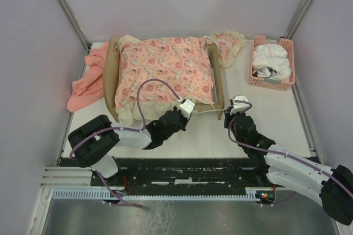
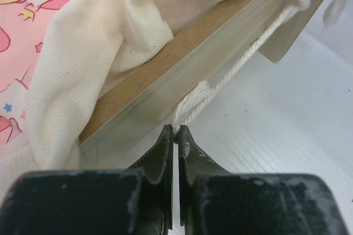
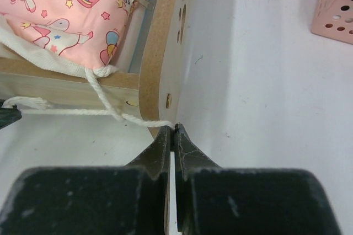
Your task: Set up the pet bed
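The pet bed [image 1: 110, 75] stands mid-table, its light-wood frame filled by a pink unicorn-print cushion [image 1: 165, 69] with a cream underside [image 2: 83, 80]. A white cord [image 1: 207, 110] runs along the bed's near rail [image 2: 182, 75]. My left gripper [image 1: 187, 108] is shut on the frayed end of the cord [image 2: 190, 100] right at that rail. My right gripper [image 1: 238, 101] is shut on the other end of the cord [image 3: 110, 111], at the near corner of the paw-print headboard [image 3: 165, 42]. Between the two grippers the cord is stretched fairly taut.
A salmon-pink cloth [image 1: 88, 78] lies against the bed's left end. A small frilled pink pillow [image 1: 229, 44] sits behind the bed's right corner. A pink plastic basket [image 1: 286, 67] holding white cloths stands at the back right. White walls enclose the table.
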Available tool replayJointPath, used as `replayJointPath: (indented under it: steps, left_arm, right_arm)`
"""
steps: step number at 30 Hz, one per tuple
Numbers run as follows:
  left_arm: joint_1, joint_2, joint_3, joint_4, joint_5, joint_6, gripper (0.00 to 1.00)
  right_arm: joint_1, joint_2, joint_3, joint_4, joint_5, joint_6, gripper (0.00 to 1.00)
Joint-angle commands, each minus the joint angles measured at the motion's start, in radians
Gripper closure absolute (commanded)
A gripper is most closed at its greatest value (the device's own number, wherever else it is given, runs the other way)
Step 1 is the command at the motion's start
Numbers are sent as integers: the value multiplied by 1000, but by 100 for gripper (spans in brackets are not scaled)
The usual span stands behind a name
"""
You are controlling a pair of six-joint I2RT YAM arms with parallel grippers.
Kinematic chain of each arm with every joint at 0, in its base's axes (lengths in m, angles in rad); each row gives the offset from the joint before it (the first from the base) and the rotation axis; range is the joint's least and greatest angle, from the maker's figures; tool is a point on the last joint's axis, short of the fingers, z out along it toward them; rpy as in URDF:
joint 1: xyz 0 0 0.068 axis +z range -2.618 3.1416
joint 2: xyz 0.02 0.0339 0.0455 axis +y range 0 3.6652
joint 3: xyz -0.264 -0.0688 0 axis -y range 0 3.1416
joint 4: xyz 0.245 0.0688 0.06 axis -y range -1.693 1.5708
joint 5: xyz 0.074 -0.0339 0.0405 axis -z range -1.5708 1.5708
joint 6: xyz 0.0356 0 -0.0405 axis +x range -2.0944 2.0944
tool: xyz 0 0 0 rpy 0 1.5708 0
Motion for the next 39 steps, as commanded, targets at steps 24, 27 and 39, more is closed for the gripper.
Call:
replayJointPath:
  steps: [24, 27, 39]
  left_arm:
    - [1, 37, -10, 5, -240, -160, 97]
    - [1, 39, -5, 5, -215, -179, 97]
    - [-54, -68, -29, -74, -9, -314, 37]
  right_arm:
    - [-77, -108, -21, -86, 216, 188, 98]
    - [-77, -90, -32, -101, 163, 212, 98]
    - [-77, -203, 132, -493, 25, 295, 44]
